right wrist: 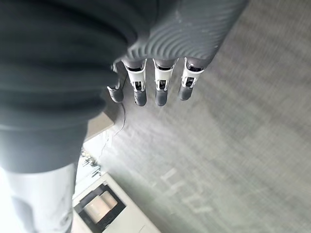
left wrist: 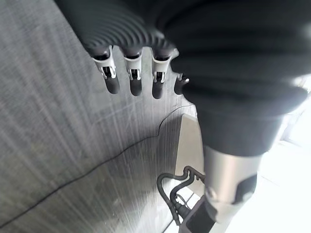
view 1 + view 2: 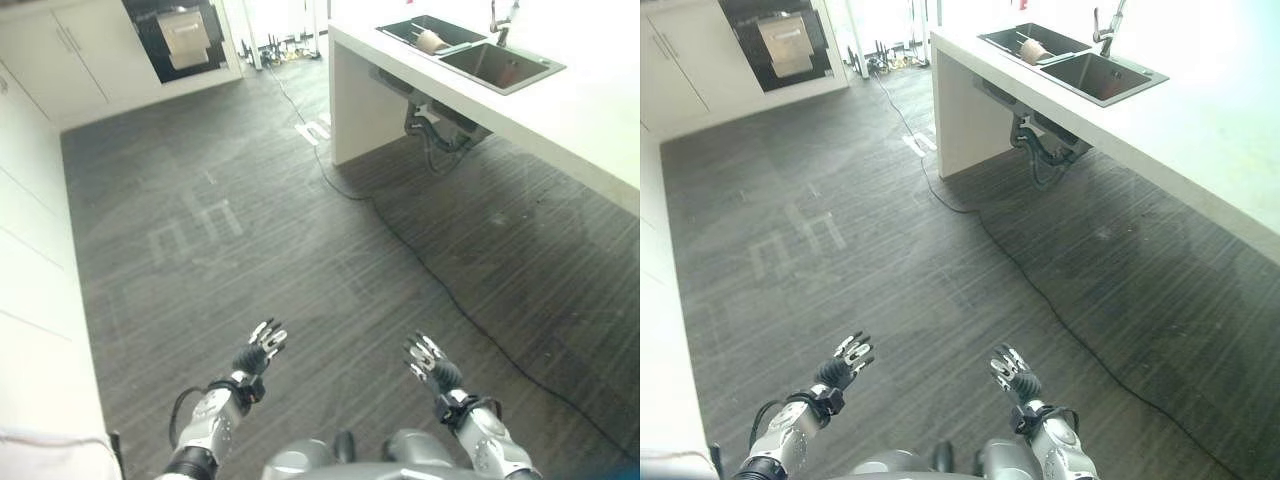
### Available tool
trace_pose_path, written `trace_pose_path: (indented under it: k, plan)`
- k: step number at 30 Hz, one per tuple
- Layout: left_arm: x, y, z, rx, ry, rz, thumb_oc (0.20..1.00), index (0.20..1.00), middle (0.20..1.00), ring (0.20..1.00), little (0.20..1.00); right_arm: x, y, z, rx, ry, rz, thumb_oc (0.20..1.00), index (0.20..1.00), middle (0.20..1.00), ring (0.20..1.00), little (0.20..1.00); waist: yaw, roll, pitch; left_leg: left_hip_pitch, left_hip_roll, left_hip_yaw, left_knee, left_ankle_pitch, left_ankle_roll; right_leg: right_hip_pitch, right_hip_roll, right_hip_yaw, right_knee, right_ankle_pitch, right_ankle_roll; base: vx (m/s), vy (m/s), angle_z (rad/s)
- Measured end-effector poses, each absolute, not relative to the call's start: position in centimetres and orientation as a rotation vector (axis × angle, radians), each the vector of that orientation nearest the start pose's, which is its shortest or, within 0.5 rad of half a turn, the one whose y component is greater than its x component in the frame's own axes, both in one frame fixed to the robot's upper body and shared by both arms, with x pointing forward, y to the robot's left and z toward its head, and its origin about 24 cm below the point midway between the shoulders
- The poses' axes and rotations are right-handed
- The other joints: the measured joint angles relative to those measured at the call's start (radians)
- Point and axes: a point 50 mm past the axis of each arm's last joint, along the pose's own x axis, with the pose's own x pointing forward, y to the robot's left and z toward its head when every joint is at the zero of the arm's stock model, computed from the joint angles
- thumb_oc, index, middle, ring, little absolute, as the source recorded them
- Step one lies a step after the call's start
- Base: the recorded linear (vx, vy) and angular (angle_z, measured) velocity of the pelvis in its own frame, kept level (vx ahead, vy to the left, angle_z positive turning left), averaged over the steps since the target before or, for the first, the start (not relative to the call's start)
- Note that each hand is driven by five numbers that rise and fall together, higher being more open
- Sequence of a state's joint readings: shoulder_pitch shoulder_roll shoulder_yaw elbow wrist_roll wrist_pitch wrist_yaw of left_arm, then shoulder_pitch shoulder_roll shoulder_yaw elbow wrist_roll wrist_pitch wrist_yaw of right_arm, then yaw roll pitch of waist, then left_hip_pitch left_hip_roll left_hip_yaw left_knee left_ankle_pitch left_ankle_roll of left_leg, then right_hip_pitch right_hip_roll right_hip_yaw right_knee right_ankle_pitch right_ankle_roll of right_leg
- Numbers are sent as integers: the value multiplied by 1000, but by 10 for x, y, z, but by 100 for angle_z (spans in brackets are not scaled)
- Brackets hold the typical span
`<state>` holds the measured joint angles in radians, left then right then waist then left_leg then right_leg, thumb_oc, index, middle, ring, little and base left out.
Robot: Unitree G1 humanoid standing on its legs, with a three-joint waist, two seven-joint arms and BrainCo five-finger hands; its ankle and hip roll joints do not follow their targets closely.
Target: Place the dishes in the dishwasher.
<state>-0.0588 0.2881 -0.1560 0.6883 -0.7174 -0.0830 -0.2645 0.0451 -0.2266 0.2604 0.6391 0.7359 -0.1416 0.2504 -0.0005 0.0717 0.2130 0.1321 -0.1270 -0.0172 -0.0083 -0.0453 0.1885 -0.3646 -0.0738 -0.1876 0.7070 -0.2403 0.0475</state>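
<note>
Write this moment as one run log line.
left hand: open, empty | right hand: open, empty | dish: in sink | dishwasher: closed, far

The right hand (image 1: 146,63) hangs over the dark wood-grain floor (image 1: 233,145), its silver dark-tipped fingers (image 1: 161,92) straight and holding nothing. Far across the floor stands a black built-in appliance (image 1: 99,206), perhaps the dishwasher, set among white cabinets (image 1: 141,225).
</note>
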Motion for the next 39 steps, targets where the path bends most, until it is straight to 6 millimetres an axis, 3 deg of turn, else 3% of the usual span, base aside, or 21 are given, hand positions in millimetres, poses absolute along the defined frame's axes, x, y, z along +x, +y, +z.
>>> trace_pose_path:
  k: [1, 3, 5, 6, 7, 8, 9, 11, 12, 14, 16, 17, 19, 20, 23, 25, 26, 28, 31, 36, 39]
  plan:
    - [225, 203, -70, -422, 465, -74, 1000, 1000, 1000, 1000, 1000, 174, -175, -97, 467, 565, 115, 1000, 1000, 1000, 1000, 1000, -21, -34, 7, 45, -18, -11, 18, -91, -97, -92, -19, 10, -301, 88, 1, 627, -226, 85]
    - [225, 207, -68, -404, 465, -68, 1000, 1000, 1000, 1000, 1000, 160, -182, -105, 485, 602, 90, 1000, 1000, 1000, 1000, 1000, -51, -96, 7, 86, -75, -36, 68, -151, -120, -142, -83, 7, -541, 161, 20, 452, -180, 70]
    - [220, 198, -74, -415, 492, -71, 1000, 1000, 1000, 1000, 1000, 158, -190, -108, 490, 611, 51, 1000, 1000, 1000, 1000, 1000, -51, -91, 7, 157, -66, -18, 71, -166, -129, -126, -71, -40, -584, 193, -4, 405, -157, 35]
    - [213, 190, -80, -430, 509, -78, 1000, 1000, 1000, 1000, 1000, 159, -192, -109, 483, 620, 51, 1000, 1000, 1000, 1000, 1000, -44, -71, 4, 194, -49, -16, 86, -173, -142, -98, -40, -88, -509, 207, -36, 360, -139, -13]
    - [201, 185, -87, -456, 536, -66, 1000, 1000, 1000, 1000, 1000, 165, -190, -108, 483, 615, 71, 1000, 1000, 1000, 1000, 1000, -29, -63, 4, 226, -56, 2, 123, -168, -150, -35, 9, -129, -463, 231, -127, 364, -134, -37]
    - [187, 185, -96, -470, 572, -48, 1000, 1000, 1000, 1000, 1000, 171, -188, -105, 483, 597, 88, 1000, 1000, 1000, 1000, 1000, -25, -98, -17, 237, -95, 0, 202, -155, -185, 69, 38, -91, -517, 283, -233, 456, -161, -14]
    - [189, 178, -94, -526, 555, -61, 1000, 1000, 1000, 1000, 1000, 181, -199, -100, 467, 571, 62, 1000, 1000, 1000, 1000, 1000, -22, -72, -17, 178, -17, -5, 298, -269, -185, 129, 42, -57, -534, 353, -242, 620, -249, -2]
    - [190, 184, -91, -559, 524, -38, 1000, 1000, 1000, 1000, 1000, 191, -197, -94, 462, 554, 88, 1000, 1000, 1000, 1000, 1000, 0, -88, -13, 110, 84, -6, 314, -239, -229, 212, 37, -30, -512, 283, -227, 575, -267, -28]
    - [185, 180, -92, -602, 508, -10, 1000, 1000, 1000, 1000, 1000, 201, -198, -82, 408, 526, 162, 1000, 1000, 1000, 1000, 1000, -10, -46, -17, 63, 104, -24, 467, -178, -273, 182, 57, -48, -360, 208, -197, 405, -209, -53]
    - [188, 182, -90, -633, 495, -4, 1000, 1000, 1000, 1000, 1000, 202, -186, -77, 415, 517, 228, 1000, 1000, 1000, 1000, 1000, -44, -62, -37, -35, 93, 14, 695, -96, -331, 207, 76, -52, -351, 93, -198, 422, -201, -45]
    - [196, 173, -84, -723, 453, -33, 1000, 1000, 1000, 1000, 1000, 194, -186, -85, 425, 570, 216, 1000, 1000, 1000, 1000, 1000, -34, -73, -30, -223, 111, 44, 1008, 90, -279, 285, 90, -22, -412, 68, -222, 358, -67, -32]
    - [198, 174, -81, -739, 435, -54, 1000, 1000, 1000, 1000, 1000, 192, -184, -88, 431, 589, 215, 1000, 1000, 1000, 1000, 1000, -9, -103, -14, -327, 110, 65, 1104, 47, -225, 358, 80, -6, -459, 75, -208, 388, 45, -37]
    - [192, 178, -83, -730, 449, -67, 1000, 1000, 1000, 1000, 1000, 192, -182, -89, 445, 586, 208, 1000, 1000, 1000, 1000, 1000, 10, -125, -9, -435, 107, 73, 861, -33, -160, 501, 76, 12, -584, 78, -155, 394, 182, -43]
    - [190, 181, -84, -723, 454, -70, 1000, 1000, 1000, 1000, 1000, 193, -179, -89, 450, 588, 211, 1000, 1000, 1000, 1000, 1000, 19, -124, -11, -432, 105, 85, 576, -36, -154, 566, 78, 16, -631, 70, -130, 466, 314, -25]
    - [190, 182, -83, -720, 455, -87, 1000, 1000, 1000, 1000, 1000, 192, -177, -91, 427, 609, 194, 1000, 1000, 1000, 1000, 1000, 27, -90, -7, -411, 70, -9, 1, 46, -182, 696, 85, 22, -692, 25, -52, 409, 281, -18]
    - [179, 182, -89, -731, 485, -78, 1000, 1000, 1000, 1000, 1000, 185, -176, -98, 411, 653, 187, 1000, 1000, 1000, 1000, 1000, 80, -52, -14, -391, 90, -130, -22, 51, -173, 780, 83, 98, -687, 1, -15, 326, 359, -78]
    - [178, 182, -91, -734, 496, -73, 1000, 1000, 1000, 1000, 1000, 184, -175, -102, 412, 669, 176, 1000, 1000, 1000, 1000, 1000, 90, -70, -9, -391, 62, -108, 53, 120, -176, 805, 60, 126, -656, -4, -13, 275, 391, -83]
    - [178, 181, -94, -728, 518, -96, 1000, 1000, 1000, 1000, 1000, 182, -179, -102, 418, 658, 148, 1000, 1000, 1000, 1000, 1000, 82, -89, -10, -310, 25, -39, 91, 187, -99, 738, -18, 123, -385, -39, -3, 315, 420, -63]
    - [201, 191, -85, -640, 497, -146, 1000, 1000, 1000, 1000, 1000, 182, -177, -100, 455, 622, 117, 1000, 1000, 1000, 1000, 1000, 39, -106, -11, -209, -19, -20, 55, 152, -33, 563, -33, 69, -302, -125, -2, 297, 410, -23]
    - [208, 191, -79, -594, 495, -191, 1000, 1000, 1000, 1000, 1000, 162, -156, -112, 526, 684, 98, 1000, 1000, 1000, 1000, 1000, 31, -93, -23, -97, -69, -23, 97, 29, 21, 317, -83, 77, -13, -4, 38, 194, 358, 10]
    - [192, 202, -87, -554, 552, -150, 1000, 1000, 1000, 1000, 1000, 168, -154, -110, 523, 670, 107, 1000, 1000, 1000, 1000, 1000, 43, -52, -22, -42, -57, 34, 95, -5, 11, 159, -169, -85, 160, 34, 36, 146, 141, -49]
